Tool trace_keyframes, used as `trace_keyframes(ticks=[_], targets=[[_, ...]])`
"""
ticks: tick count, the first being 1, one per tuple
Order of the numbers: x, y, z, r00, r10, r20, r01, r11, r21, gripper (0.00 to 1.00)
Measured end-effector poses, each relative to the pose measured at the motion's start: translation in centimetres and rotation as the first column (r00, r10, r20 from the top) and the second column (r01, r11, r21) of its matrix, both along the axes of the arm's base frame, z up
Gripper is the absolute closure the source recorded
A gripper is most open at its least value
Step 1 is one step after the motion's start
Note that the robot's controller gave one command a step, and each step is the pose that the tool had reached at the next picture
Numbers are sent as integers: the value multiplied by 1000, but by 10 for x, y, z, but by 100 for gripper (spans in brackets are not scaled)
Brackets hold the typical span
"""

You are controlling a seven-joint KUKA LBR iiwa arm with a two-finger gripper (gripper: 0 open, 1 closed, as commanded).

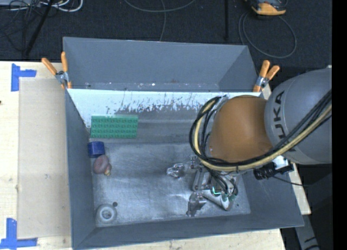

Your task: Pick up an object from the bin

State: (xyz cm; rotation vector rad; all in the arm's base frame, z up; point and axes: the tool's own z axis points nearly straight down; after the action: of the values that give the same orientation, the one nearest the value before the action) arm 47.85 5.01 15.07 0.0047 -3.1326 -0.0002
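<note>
Grey metal bin (76,189): floor scuffed, few loose items, well spread out.

Arm (303,119): enters from the right. Its orange cover (238,129) and looped cables (201,129) hang over the right half of the floor.

Gripper (196,203): low in the bin's near right part, close above the floor. Whether it is spread or pressed together cannot be told; the metalwork there overlaps in the view. No item can be confirmed as held.

Small green and white spot (221,193): a lit part of the gripper itself, partly hidden under the wrist and cables.

Clear shiny piece (174,171) at the gripper's upper left: one of its own fingertips, joined to it.

Items, all well apart from the gripper on the left side:
- green studded plate (114,127), lying against the far sloping wall;
- pinkish-brown lump (101,165), near the left wall;
- blue block (96,148), just above the lump and touching or nearly touching it;
- small grey ring (107,213), in the near left corner.
</note>
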Motion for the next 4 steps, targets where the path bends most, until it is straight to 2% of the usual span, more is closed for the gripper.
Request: trace_keyframes(ticks=[1, 2, 3, 4], targets=[[109, -24, -81, 998, 54, 11, -54, 999, 1, 0], [90, -43, -50, 999, 36, 9, -36, 999, 0, 0], [88, -55, -44, 1000, -27, 9, 27, 1000, 2, 0], [99, -44, -80, 1000, -8, 11, 8, 1000, 1, 0]])
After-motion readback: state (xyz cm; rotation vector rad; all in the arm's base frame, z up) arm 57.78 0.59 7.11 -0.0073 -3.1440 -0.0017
